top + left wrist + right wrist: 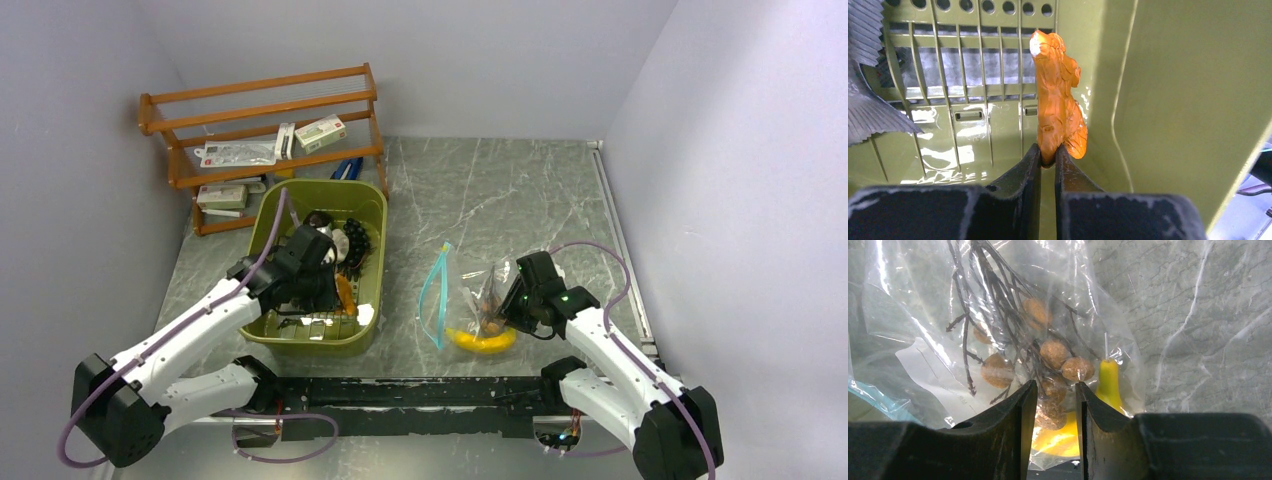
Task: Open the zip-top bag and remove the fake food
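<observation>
Over the olive-green bin [318, 184] at the left of the desk [500, 190], the left claw [1048, 151] is pressed together on the lower end of an orange piece [1055, 100] of fake food, which stands upright close to the bin's right wall. A ribbed grey fish [868, 105] lies at the left of the bin's slotted floor.

Well apart from the bin, the zip-top bag [468, 285] lies on the desk right of centre, with its light teal zip strip [432, 292] on the side facing the bin. Inside the clear plastic sit a yellow banana [485, 342] at the near edge and several brown round pieces [998, 371] on dark twigs. The right claw [1055, 390] is at the bag's right side, its jaws narrowly apart with bag film and a brown piece between them. Whether they actually press on the plastic I cannot tell.
</observation>
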Controlling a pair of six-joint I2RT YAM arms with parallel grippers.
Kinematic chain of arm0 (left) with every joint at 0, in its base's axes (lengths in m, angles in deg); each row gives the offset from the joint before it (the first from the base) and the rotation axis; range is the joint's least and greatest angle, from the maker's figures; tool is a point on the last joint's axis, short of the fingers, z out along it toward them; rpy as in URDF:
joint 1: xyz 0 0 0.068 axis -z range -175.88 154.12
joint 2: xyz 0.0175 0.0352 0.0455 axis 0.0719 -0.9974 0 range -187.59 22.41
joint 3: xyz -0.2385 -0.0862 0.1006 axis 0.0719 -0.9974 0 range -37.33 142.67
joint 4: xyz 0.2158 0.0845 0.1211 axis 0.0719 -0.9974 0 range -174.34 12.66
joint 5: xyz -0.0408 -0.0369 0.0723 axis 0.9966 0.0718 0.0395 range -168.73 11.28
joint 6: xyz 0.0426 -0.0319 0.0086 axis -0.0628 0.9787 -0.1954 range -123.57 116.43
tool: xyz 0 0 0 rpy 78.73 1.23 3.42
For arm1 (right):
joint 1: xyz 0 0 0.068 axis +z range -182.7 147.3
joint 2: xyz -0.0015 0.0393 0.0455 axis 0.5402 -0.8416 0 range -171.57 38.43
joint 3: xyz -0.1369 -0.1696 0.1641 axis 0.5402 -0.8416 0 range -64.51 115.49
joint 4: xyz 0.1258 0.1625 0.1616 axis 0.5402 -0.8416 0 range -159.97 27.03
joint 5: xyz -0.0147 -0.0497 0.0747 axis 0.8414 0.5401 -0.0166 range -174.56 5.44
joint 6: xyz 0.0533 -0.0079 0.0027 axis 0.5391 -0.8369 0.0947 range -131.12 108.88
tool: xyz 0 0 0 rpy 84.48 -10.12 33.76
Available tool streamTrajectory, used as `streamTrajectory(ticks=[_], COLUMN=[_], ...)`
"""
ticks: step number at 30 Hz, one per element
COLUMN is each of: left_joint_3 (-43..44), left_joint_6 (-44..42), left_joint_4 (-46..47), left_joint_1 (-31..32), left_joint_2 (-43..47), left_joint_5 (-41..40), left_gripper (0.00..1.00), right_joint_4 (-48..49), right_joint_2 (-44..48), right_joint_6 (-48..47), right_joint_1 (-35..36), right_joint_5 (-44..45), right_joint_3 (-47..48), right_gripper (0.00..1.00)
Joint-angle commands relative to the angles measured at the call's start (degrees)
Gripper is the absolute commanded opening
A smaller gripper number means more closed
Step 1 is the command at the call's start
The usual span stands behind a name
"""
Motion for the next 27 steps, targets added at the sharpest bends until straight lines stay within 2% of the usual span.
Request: streamTrajectory(ticks=[1, 2, 6, 8, 10, 13, 16, 21, 23, 25, 27], left_joint_3=[-1.82, -2.21, -1.43, 0.03, 2.50, 6.26, 8.96, 11.93, 12.85, 14.37, 17.78], left_joint_6=[-0.36, -0.13, 1.14, 1.08, 1.12, -0.80, -3.46, -6.00, -6.41, -6.03, -5.87], left_joint_4=[1.79, 1.79, -0.02, -0.86, -1.66, -0.03, 5.83, 15.72, 17.22, 18.04, 15.71], left_joint_1=[-0.32, -0.34, -0.31, -0.32, -0.32, -0.29, -0.34, -0.24, 0.18, 3.53, 8.67], left_joint_2=[-0.57, -0.72, -0.31, 1.16, 3.04, 5.60, 6.98, 3.52, 0.34, -2.59, -6.28], left_joint_5=[2.69, 2.68, -0.31, -2.39, -4.14, -3.63, 1.22, 14.98, 21.25, 20.71, 15.17], left_gripper=[0.21, 0.25, 0.56, 0.65, 0.70, 0.71, 0.69, 0.64, 0.54, 0.53, 0.53], right_joint_4=[-0.14, 0.01, 0.01, -0.03, -0.07, -0.20, 0.12, 0.32, 0.39, 0.40, 0.34], right_joint_2=[-0.42, -0.46, -0.52, -0.30, -0.20, -0.35, -0.68, -0.95, -0.46, 0.08, 0.48], right_joint_6=[-0.52, -0.52, -0.44, -0.43, -0.35, -0.35, -0.27, 0.14, 0.38, 0.61, 0.82], right_joint_1=[0.25, 0.26, 0.20, 0.24, 0.26, 0.26, 0.21, 0.21, 0.22, 0.23, 0.19], right_joint_5=[0.57, 0.46, 0.35, 0.35, 0.43, 0.81, 0.68, 0.52, 0.53, 0.37, 0.05], right_joint_3=[0.77, 0.70, 0.67, 0.68, 0.77, 1.02, 1.12, 1.00, 0.80, 0.45, 0.08], right_gripper=[0.35, 0.35, 0.35, 0.35, 0.35, 0.35, 0.35, 0.35, 0.35, 0.35, 0.35])
